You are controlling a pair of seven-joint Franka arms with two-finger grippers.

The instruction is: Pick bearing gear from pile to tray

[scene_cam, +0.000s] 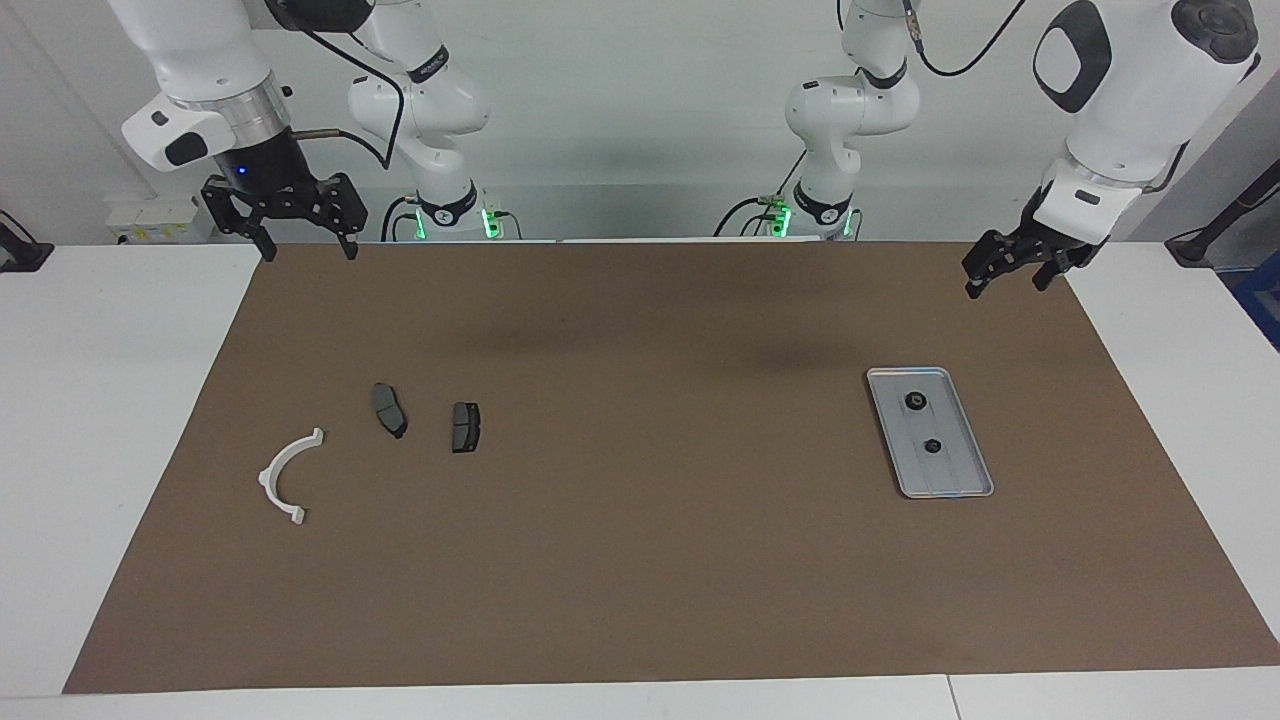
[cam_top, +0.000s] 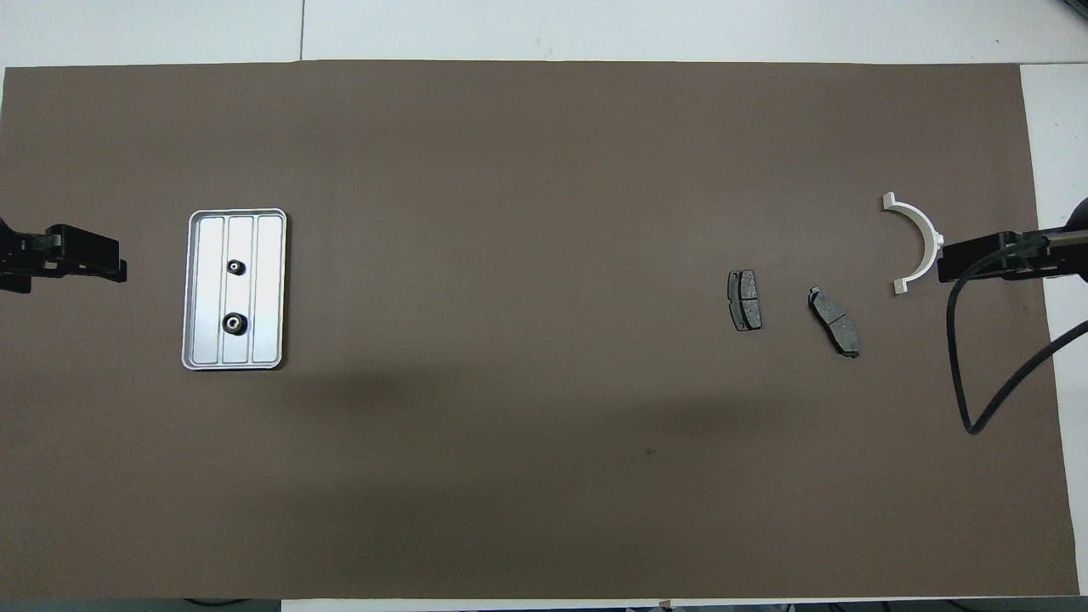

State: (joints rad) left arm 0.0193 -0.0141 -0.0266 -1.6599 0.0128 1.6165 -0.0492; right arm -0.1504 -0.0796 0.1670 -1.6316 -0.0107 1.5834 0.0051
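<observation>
The silver-grey tray (scene_cam: pixel 957 472) lies toward the left arm's end of the table, with two small black round gears (scene_cam: pixel 914 401) (scene_cam: pixel 932 446) on it. In the overhead view the tray (cam_top: pixel 269 293) shows the same two gears (cam_top: pixel 236 267) (cam_top: pixel 232 323). The pile lies toward the right arm's end: a white half-ring bracket (scene_cam: pixel 285 476) and two dark brake pads (scene_cam: pixel 389 409) (scene_cam: pixel 465 427). No loose gear shows among them. My right gripper (scene_cam: pixel 309 254) hangs open and empty, raised over the mat's edge at its own end. My left gripper (scene_cam: pixel 1005 290) hangs open and empty, raised over the mat's edge at its own end.
A brown mat (scene_cam: pixel 640 560) covers most of the white table. In the overhead view the bracket (cam_top: pixel 918 240) sits beside the right gripper (cam_top: pixel 942 262), whose black cable (cam_top: pixel 977 374) loops over the mat's edge. The pads (cam_top: pixel 745 300) (cam_top: pixel 834 321) lie nearer the middle.
</observation>
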